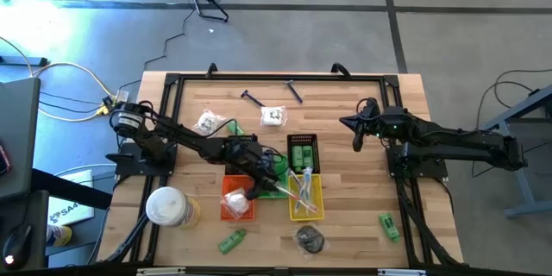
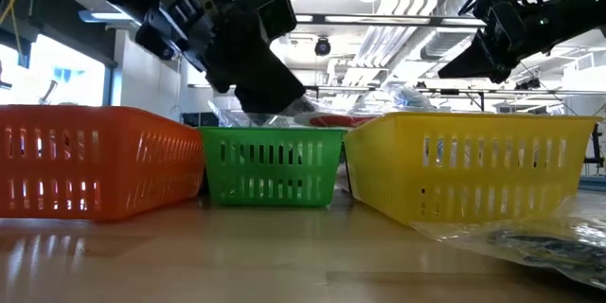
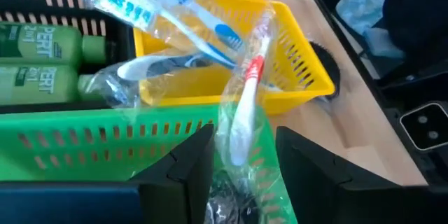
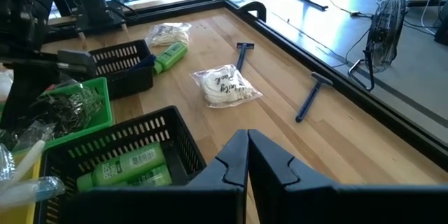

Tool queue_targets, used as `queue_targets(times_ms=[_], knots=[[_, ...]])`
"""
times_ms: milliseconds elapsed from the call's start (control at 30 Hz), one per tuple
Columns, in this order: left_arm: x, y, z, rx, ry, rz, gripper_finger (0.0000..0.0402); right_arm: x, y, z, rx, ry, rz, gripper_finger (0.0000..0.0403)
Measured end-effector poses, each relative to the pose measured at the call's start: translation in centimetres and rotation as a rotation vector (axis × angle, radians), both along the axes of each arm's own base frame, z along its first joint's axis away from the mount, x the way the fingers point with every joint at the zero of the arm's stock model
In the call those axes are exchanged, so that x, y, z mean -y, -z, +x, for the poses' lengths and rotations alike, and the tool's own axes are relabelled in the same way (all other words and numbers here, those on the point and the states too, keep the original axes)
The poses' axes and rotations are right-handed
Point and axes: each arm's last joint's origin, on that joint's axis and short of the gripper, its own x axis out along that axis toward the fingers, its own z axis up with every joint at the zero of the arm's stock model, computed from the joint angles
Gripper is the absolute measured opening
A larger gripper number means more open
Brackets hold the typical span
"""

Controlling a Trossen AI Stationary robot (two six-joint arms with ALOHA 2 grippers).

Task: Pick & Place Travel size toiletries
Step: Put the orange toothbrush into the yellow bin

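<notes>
My left gripper (image 1: 259, 188) hangs over the green basket (image 3: 84, 140), closing around a clear-wrapped toothbrush (image 3: 241, 112) with a white-and-red handle. Just beyond is the yellow basket (image 3: 301, 70), which holds more wrapped toothbrushes (image 3: 175, 14). Two green bottles (image 3: 42, 42) lie in the black basket (image 1: 302, 153). An orange basket (image 1: 237, 207) sits near the left gripper. My right gripper (image 4: 246, 134) is shut with nothing in it, raised at the table's right (image 1: 357, 142). My left gripper has the handle end of the wrapped toothbrush between its two fingers, and the crinkled wrapper (image 3: 241, 182) fills the gap. The fingers slant down from the table's left, in line with the brush. The brush sticks out past the fingertips over the green basket's rim, its head (image 3: 262, 28) over the yellow basket.
Two razors (image 1: 253, 97) (image 1: 294, 91) and two clear-wrapped white pieces (image 1: 208, 122) (image 1: 273, 116) lie toward the far edge. Near the front edge are green tubes (image 1: 231, 241) (image 1: 389, 226), a dark wrapped piece (image 1: 310, 238) and a round white-and-yellow container (image 1: 168, 207).
</notes>
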Motion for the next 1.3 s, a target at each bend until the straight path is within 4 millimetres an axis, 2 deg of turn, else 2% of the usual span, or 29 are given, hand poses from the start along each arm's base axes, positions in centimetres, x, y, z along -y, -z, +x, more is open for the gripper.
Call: queue_targets(times_ms=[533,700,933,1100,1300], knots=[[0.0,-0.1,0.1,0.004,0.000,0.000,0.0005,0.0,0.1,0.0,-0.005,0.000,0.002,0.0002],[0.1,-1.1,0.7,-0.014,0.001,0.002,0.0004,0.0,0.1,0.0,-0.006,0.000,0.002,0.0002],[0.2,-5.0,2.4,-0.122,0.037,0.113,0.0001,0.0,0.1,0.0,-0.006,0.000,0.002,0.0002],[0.1,-7.4,3.1,-0.111,0.044,0.212,0.0001,0.0,0.1,0.0,-0.010,0.000,0.004,0.0002],[-1.0,-8.4,3.2,-0.151,0.054,0.251,0.0001,0.0,0.1,0.0,-0.011,0.000,0.004,0.0002]])
